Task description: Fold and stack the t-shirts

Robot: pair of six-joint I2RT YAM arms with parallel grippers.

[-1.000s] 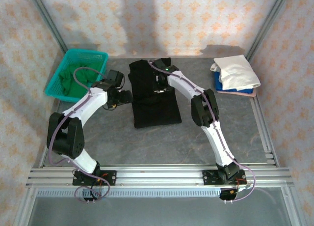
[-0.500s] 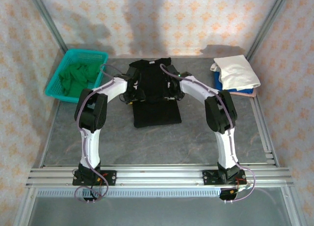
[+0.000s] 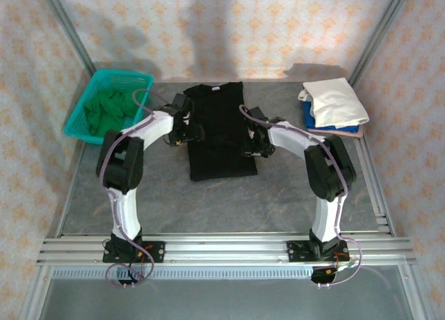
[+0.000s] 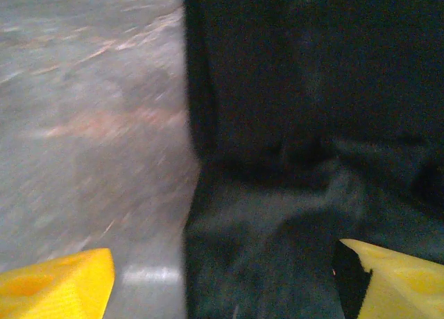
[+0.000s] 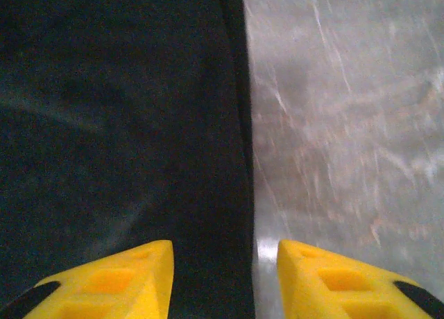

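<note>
A black t-shirt [image 3: 219, 132] lies in the middle of the table as a long narrow rectangle, collar at the far end. My left gripper [image 3: 188, 133] sits at its left edge, open wide; the yellow fingertips [image 4: 55, 291] straddle the shirt's left border [image 4: 291, 159], where the cloth is rumpled. My right gripper [image 3: 252, 145] is at the right edge, open too. Between its fingers [image 5: 114, 281] runs the straight right edge of the black shirt [image 5: 125, 125], over grey table. Neither gripper holds cloth.
A teal mesh basket [image 3: 83, 122] at the far left holds green shirts [image 3: 111, 108]. At the far right lies a stack with a white shirt [image 3: 337, 101] on top of blue and pink ones [image 3: 334, 131]. Metal rails run along the near edge.
My right gripper has moved off the shirt's upper part, outward and toward me, to its right edge; the left one has come down at the left edge. The shirt's top now lies flat with the collar showing.
</note>
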